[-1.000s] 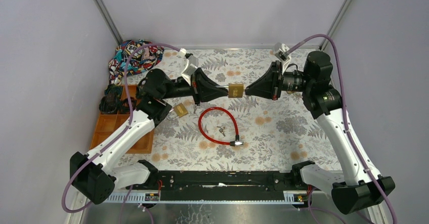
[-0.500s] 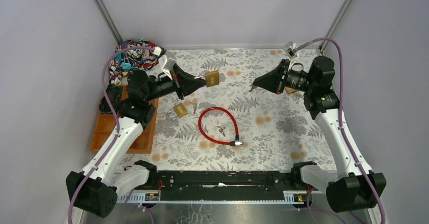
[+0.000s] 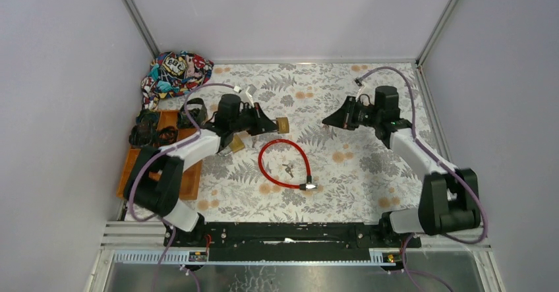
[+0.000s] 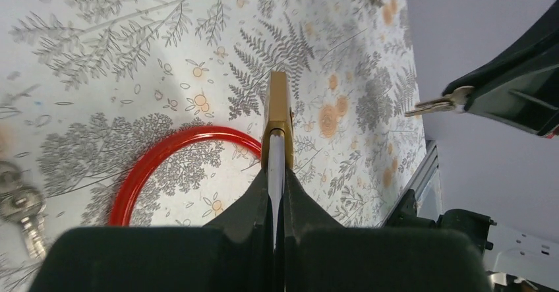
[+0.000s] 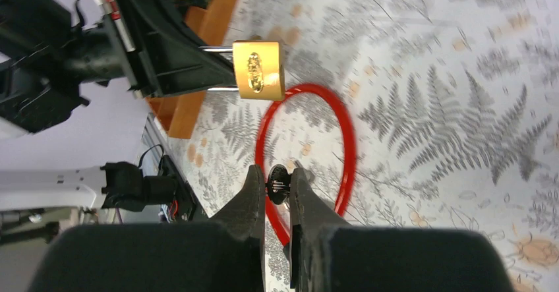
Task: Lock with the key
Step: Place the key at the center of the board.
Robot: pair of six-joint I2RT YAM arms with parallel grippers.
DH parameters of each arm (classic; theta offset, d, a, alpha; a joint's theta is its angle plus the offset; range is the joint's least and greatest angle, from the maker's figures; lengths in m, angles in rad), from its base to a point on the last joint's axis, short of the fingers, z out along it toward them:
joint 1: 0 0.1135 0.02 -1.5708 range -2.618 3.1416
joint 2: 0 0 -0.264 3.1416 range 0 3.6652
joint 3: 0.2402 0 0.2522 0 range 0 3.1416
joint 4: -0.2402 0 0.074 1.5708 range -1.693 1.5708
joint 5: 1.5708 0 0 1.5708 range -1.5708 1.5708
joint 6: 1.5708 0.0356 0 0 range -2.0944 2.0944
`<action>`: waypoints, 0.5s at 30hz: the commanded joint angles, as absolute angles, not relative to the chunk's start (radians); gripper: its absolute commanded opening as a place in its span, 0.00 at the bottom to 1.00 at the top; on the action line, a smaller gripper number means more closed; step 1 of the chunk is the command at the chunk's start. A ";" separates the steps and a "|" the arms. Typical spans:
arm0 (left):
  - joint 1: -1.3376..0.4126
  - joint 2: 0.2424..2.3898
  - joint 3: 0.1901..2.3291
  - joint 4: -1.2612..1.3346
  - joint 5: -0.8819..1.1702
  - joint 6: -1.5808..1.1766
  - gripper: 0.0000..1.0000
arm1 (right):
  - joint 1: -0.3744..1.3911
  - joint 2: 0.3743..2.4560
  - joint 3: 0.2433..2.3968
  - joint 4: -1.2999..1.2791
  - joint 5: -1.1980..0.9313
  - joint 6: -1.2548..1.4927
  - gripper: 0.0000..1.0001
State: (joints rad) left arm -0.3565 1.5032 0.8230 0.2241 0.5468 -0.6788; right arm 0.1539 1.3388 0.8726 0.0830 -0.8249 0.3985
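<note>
One padlock level, shackle leftward, key pointing at it

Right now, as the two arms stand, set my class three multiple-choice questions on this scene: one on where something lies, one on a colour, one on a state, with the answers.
1. Where does the cable lie?
A. In the orange tray
B. On the table, between the arms
C. Hung on the back wall

2. What colour is the cable?
A. Blue
B. Green
C. Red

3. What is the left gripper doing?
A. Standing open above the table
B. Shut on the brass padlock
C. Shut on the cable

Answers:
1 B: the top view shows its loop flat on the table.
2 C: it is red in all three views.
3 B: it pinches the padlock, while the key sits in the right gripper, apart from the padlock.
</note>
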 commanded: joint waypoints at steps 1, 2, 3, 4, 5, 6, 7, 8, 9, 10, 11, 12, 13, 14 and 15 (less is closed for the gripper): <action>-0.419 1.628 0.930 0.389 0.518 -0.755 0.00 | 0.161 1.435 0.842 0.177 -0.739 0.474 0.00; -0.432 1.665 0.945 0.406 0.516 -0.764 0.00 | 0.161 1.463 0.836 0.188 -0.736 0.479 0.00; -0.446 1.708 0.964 0.418 0.516 -0.772 0.00 | 0.161 1.491 0.835 0.190 -0.733 0.479 0.00; -0.460 1.750 0.986 0.427 0.517 -0.780 0.00 | 0.161 1.517 0.835 0.191 -0.729 0.478 0.00; -0.472 1.790 1.009 0.439 0.521 -0.786 0.00 | 0.161 1.553 0.835 0.191 -0.723 0.477 0.00; -0.484 1.832 1.035 0.449 0.519 -0.792 0.00 | 0.161 1.579 0.835 0.188 -0.716 0.477 0.00; -0.492 1.867 1.070 0.455 0.519 -0.801 0.00 | 0.160 1.601 0.839 0.182 -0.710 0.475 0.00; -0.501 1.909 1.098 0.460 0.516 -0.817 0.00 | 0.159 1.626 0.846 0.171 -0.704 0.467 0.00; -0.507 1.946 1.124 0.462 0.516 -0.837 0.00 | 0.157 1.647 0.855 0.151 -0.698 0.456 0.00; -0.514 1.979 1.145 0.465 0.514 -0.856 0.00 | 0.153 1.667 0.865 0.135 -0.696 0.442 0.00; -0.522 2.009 1.164 0.471 0.512 -0.869 0.00 | 0.148 1.684 0.872 0.127 -0.694 0.437 0.00; -0.529 2.031 1.177 0.479 0.512 -0.875 0.00 | 0.141 1.697 0.877 0.125 -0.691 0.433 0.00; -0.536 2.051 1.187 0.483 0.513 -0.878 0.00 | 0.132 1.711 0.879 0.128 -0.690 0.433 0.00; -0.542 2.070 1.197 0.480 0.512 -0.891 0.00 | 0.122 1.726 0.884 0.128 -0.686 0.433 0.00; -0.546 2.087 1.204 0.472 0.506 -0.909 0.00 | 0.113 1.742 0.890 0.127 -0.684 0.434 0.00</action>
State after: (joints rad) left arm -0.5293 2.0525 1.1450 0.3496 0.5102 -0.8314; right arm 0.1444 1.7069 0.8345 0.1146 -0.7036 0.4519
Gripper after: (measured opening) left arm 0.088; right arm 0.114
